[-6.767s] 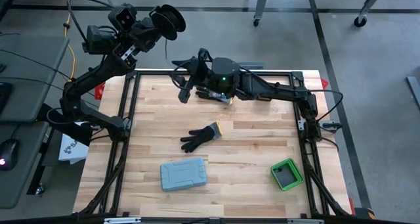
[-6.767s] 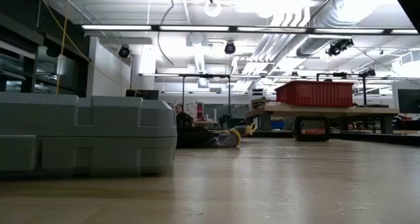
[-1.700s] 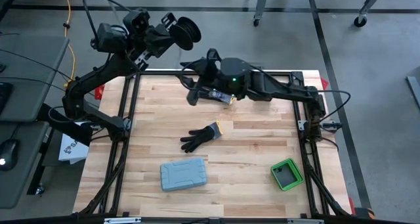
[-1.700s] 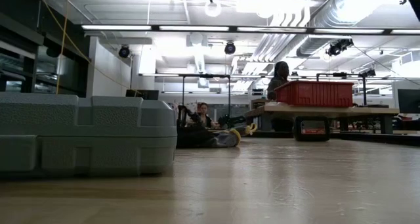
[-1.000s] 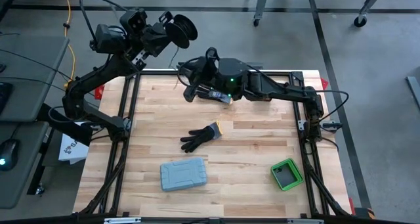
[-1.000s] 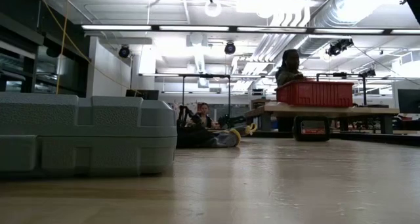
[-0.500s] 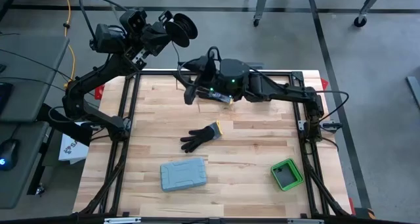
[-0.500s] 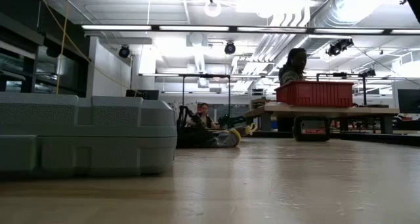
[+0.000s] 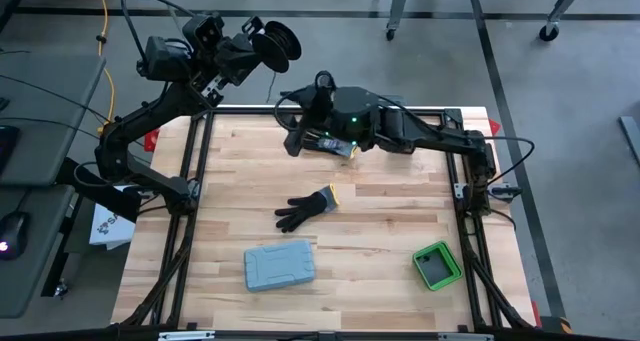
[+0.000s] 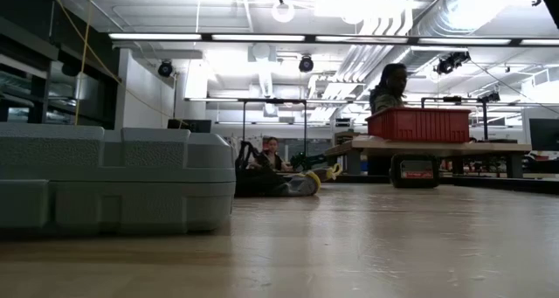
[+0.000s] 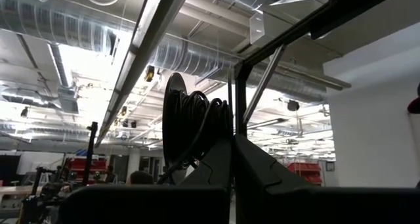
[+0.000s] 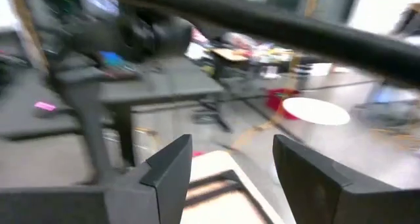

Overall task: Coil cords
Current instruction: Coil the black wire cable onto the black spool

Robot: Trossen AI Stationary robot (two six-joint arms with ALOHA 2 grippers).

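Note:
The cord is wound on a black spool that is held up beyond the table's far left corner. My left gripper (image 9: 262, 49) is shut on it. In the left wrist view the spool (image 11: 193, 122) stands on edge above the fingers, and a loose strand (image 11: 176, 163) runs down from it. My right gripper (image 9: 294, 139) hovers over the table's far edge, right of the spool and lower. It is open, and nothing shows between its fingers (image 12: 172, 165). My left gripper pinches the spool's lower part (image 11: 220, 145) between its two shut fingers. The fingers slant upward toward the far side. The spool stands on edge above them, lifted clear of the table.
A black glove with a yellow cuff (image 9: 305, 209) lies mid-table. A grey case (image 9: 280, 265) sits near the front and a green box (image 9: 437, 265) at the front right. A dark and yellow object (image 9: 338, 149) lies under my right arm. A person stands behind a red bin (image 10: 419, 123).
My right gripper has opened in place by the table's far edge. My left gripper and the spool have kept still.

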